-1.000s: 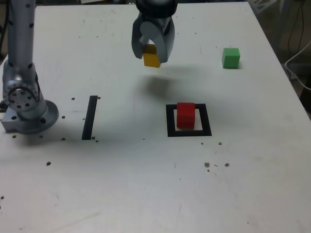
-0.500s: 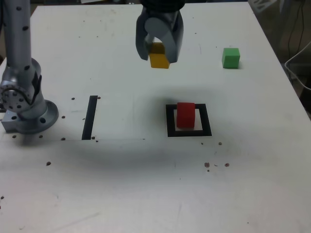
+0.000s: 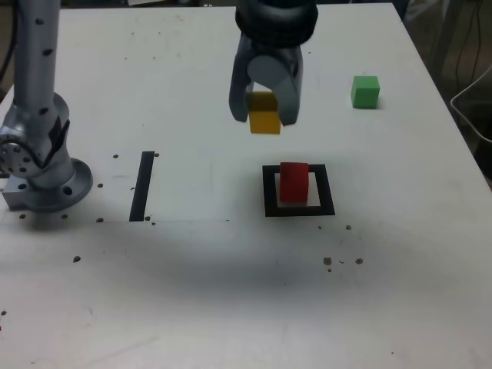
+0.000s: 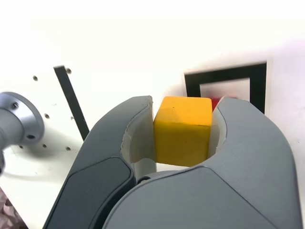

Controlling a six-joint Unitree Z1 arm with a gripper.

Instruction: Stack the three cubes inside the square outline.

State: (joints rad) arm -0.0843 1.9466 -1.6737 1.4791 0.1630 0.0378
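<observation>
Inside black outline (image 3: 328,201), red cube (image 3: 294,183).

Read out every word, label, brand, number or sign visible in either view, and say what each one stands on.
No readable text in either view.
Red cube, green cube, yellow cube: no lettering shows on their visible faces.
Black square outline and black strip: plain, unmarked.
Hand: no lettering to be made out.
</observation>
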